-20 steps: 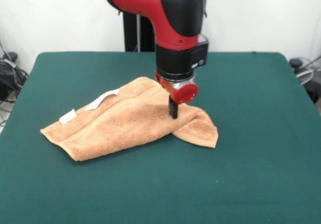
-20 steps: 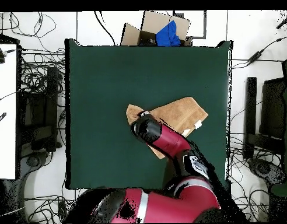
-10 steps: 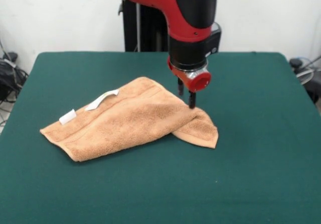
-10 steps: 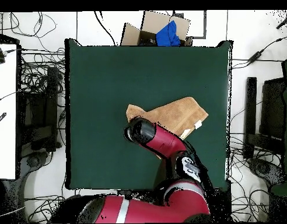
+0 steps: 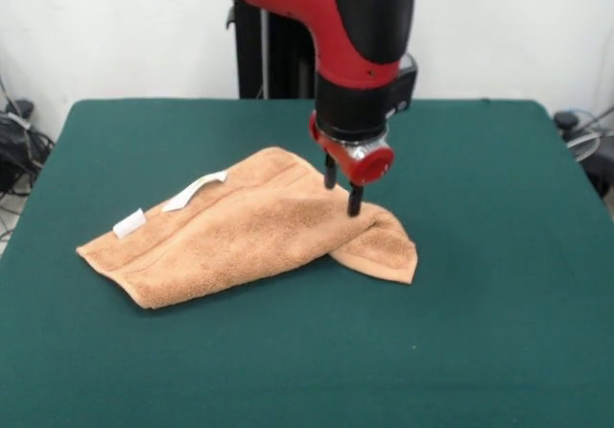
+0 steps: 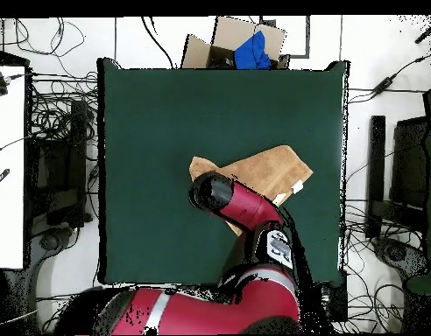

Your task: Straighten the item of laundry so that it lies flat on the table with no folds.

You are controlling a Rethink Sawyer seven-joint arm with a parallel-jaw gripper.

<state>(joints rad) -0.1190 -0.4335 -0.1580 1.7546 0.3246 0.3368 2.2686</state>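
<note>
The orange-tan towel (image 5: 251,229) lies a little robot-side of the middle of the green bench (image 5: 499,332), still folded. In the front view its long axis runs slantwise, from a low near-left corner up toward the far right, where it rises to a hump below the arm. At the right end a flap (image 5: 382,246) is doubled over and points down toward the near right, ending in a squared corner. Two white tags (image 5: 195,191) sit along the far-left edge, one long and looped, one short near the left corner. A woven border band runs along that same left end.

The pincer (image 5: 342,190) hangs over the hump at the towel's right end, its two dark fingers (image 5: 354,201) pointing down and set slightly apart. The tips look to be just at the cloth, though from this angle it is hard to say whether they touch it; nothing seems to be caught between them.

In the overhead view the towel (image 6: 264,173) is partly hidden under the red arm (image 6: 241,210), with its tagged edge toward the picture's right. Bare green cloth surrounds the towel on every side, widest across the half of the bench far from the robot; the bench edge nearest the tagged end is closer.
</note>
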